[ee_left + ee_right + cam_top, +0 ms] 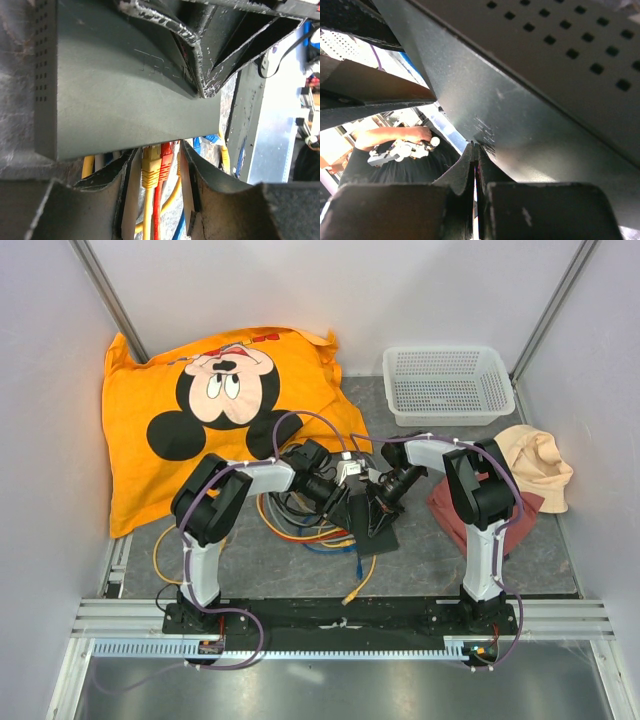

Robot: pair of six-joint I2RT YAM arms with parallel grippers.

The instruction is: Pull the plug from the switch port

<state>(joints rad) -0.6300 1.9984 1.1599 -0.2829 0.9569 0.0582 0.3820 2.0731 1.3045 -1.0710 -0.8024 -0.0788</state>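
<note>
An orange Mickey Mouse pillow (200,410) lies far left; a white mesh basket (447,383) sits far right, a peach cloth (540,465) nearer.

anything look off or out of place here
The switch sits askew amid a loose tangle of coloured cables. The right end effector's fingers look scuffed.

Left arm (215,502) and right arm (478,490) bent inward, left tool (157,167) jaws partway apart, right tool (474,172) closed

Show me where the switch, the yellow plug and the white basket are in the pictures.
switch (125,90), left wrist view, on its broad flat face.
yellow plug (150,172), left wrist view, on its body.
white basket (450,412), top external view, on its near wall.
</note>
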